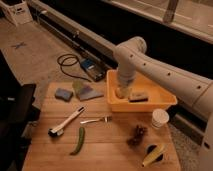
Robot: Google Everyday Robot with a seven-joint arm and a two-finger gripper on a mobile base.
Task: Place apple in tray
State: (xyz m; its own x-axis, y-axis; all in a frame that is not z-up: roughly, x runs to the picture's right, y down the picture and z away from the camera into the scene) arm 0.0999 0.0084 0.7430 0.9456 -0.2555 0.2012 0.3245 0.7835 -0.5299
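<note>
The yellow tray (162, 101) stands at the back right of the wooden table. My arm comes in from the right and bends down over the tray's left half. The gripper (121, 93) is above the tray, well clear of its floor. A small yellow-tan roundish shape sits right at the gripper's tip, over the tray. I cannot tell whether it is something held or the gripper's own fingers. A flat dark-and-tan block (138, 97) lies in the tray just right of the gripper.
On the table (107, 152) lie a blue sponge (63, 93), a grey-green cloth (86, 91), a brush (65, 124), a fork (95, 120), a green pepper (78, 141), dark grapes (137, 134), a white cup (160, 118) and a corn cob (152, 155). Cables (70, 63) lie on the floor behind.
</note>
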